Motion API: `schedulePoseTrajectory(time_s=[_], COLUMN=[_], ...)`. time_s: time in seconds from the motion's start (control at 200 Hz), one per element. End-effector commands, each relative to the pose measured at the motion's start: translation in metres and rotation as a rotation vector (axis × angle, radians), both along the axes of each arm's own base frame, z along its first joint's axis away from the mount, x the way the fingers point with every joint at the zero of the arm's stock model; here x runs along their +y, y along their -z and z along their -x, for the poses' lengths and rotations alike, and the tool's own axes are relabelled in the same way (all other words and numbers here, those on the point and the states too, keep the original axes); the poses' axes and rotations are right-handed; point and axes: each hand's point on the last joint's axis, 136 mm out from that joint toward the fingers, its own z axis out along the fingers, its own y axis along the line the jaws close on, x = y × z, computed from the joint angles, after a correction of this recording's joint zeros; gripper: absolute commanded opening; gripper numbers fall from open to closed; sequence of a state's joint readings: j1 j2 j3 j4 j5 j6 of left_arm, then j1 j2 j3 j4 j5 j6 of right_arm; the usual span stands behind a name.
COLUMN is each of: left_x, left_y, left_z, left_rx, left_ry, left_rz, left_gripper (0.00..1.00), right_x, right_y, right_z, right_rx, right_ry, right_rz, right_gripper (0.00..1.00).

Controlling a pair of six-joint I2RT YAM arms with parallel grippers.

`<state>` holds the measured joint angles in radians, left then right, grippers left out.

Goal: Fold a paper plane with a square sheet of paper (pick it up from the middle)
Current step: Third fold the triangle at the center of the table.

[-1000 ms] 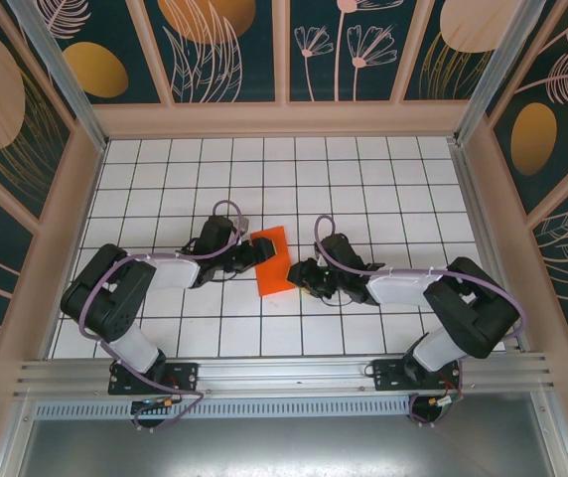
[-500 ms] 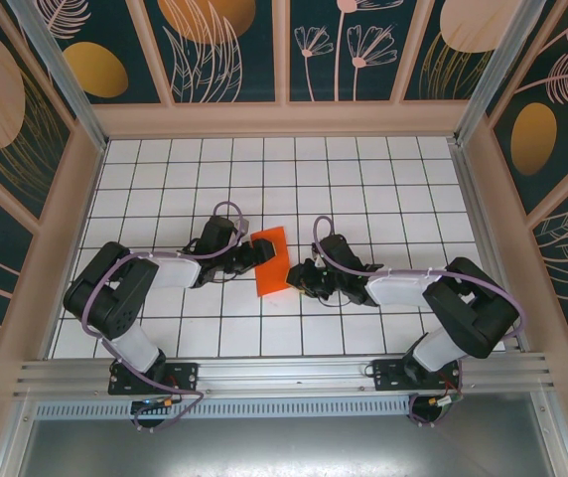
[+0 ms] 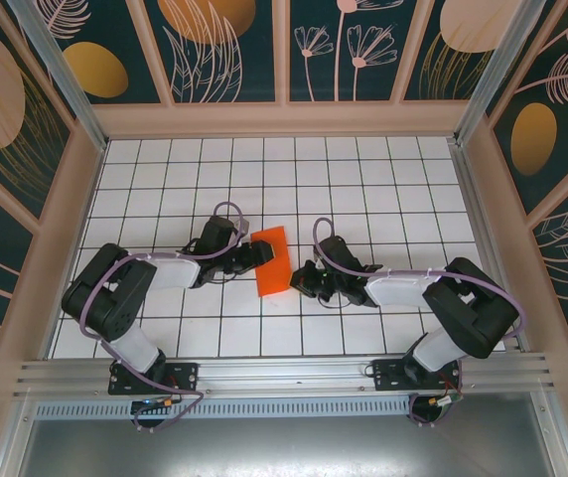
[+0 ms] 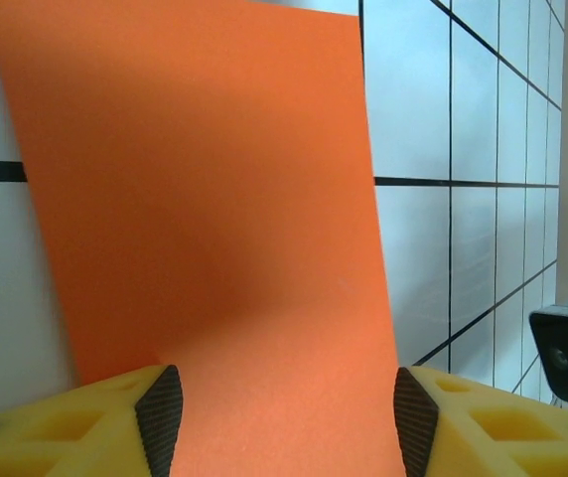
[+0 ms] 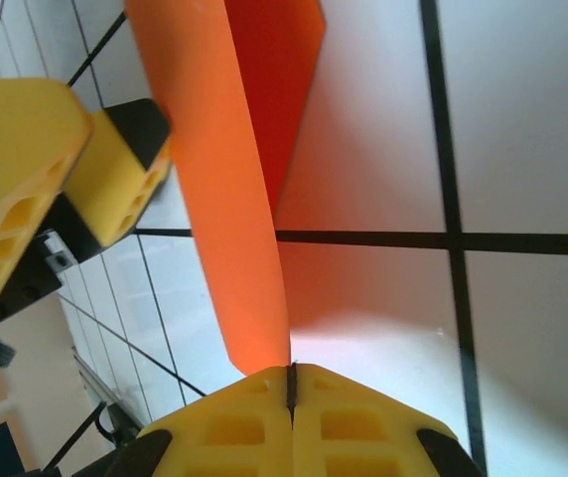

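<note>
The square sheet of paper is bright orange-red and sits on the white grid table between the two arms, folded or bent into a narrower shape. My left gripper is at its left edge. In the left wrist view the paper spans the gap between that gripper's separated pads, so it is open. My right gripper is at the paper's right edge. In the right wrist view its jaws are pressed together on the lower corner of the paper, which curves up off the table.
The white tiled table is walled by wooden panels at the back and sides. A metal rail runs along the near edge. The left gripper's yellow fingers appear just beyond the paper in the right wrist view.
The right gripper has shut on the paper's right corner. The left jaws have narrowed a little. The paper has shifted slightly and its right edge has lifted.
</note>
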<state>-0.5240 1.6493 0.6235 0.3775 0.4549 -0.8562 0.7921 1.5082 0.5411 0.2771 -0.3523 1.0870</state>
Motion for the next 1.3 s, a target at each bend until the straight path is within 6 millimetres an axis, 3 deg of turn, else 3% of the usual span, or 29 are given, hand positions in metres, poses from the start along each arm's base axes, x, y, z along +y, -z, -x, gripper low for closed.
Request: schedulePoseTrajectory(time_s=[0.0,0.305,0.355,0.52,0.791,1.046,1.201,1.221,1.296], left_x=[-0.006,-0.013,-0.011,-0.007,-0.003,-0.005,-0.008,-0.008,-0.003], left_y=[-0.028,-0.004,0.008,0.022,0.032,0.025,0.001,-0.013,-0.026], left_z=[-0.013,-0.016,-0.014,-0.011,-0.01,-0.013,-0.023,-0.026,-0.034], left_rx=[-0.109,-0.047,-0.018,0.012,0.033,0.017,-0.038,-0.07,-0.114], left_ry=[0.032,0.056,0.056,0.049,0.032,0.039,0.027,0.021,-0.018], left_rz=[-0.017,-0.028,-0.044,-0.072,-0.101,-0.095,-0.08,-0.067,-0.082], left_gripper=[0.58,0.41,0.4,0.39,0.34,0.32,0.32,0.32,0.32], right_x=[-0.009,-0.015,-0.012,-0.003,0.016,0.042,0.052,0.052,0.054], right_y=[0.001,0.0,-0.001,-0.006,-0.023,-0.028,-0.022,-0.022,-0.019], right_z=[0.005,0.017,0.015,0.006,-0.013,-0.028,-0.034,-0.035,-0.036], right_rx=[0.007,0.05,0.048,0.034,-0.069,-0.1,-0.098,-0.098,-0.098], right_ry=[0.01,0.007,0.006,0.002,-0.038,-0.085,-0.098,-0.096,-0.094], right_rz=[0.041,0.036,0.032,0.016,-0.025,-0.07,-0.083,-0.084,-0.09], right_gripper=[0.0,0.0,0.01,0.01,0.01,0.0,0.0,0.0,0.0])
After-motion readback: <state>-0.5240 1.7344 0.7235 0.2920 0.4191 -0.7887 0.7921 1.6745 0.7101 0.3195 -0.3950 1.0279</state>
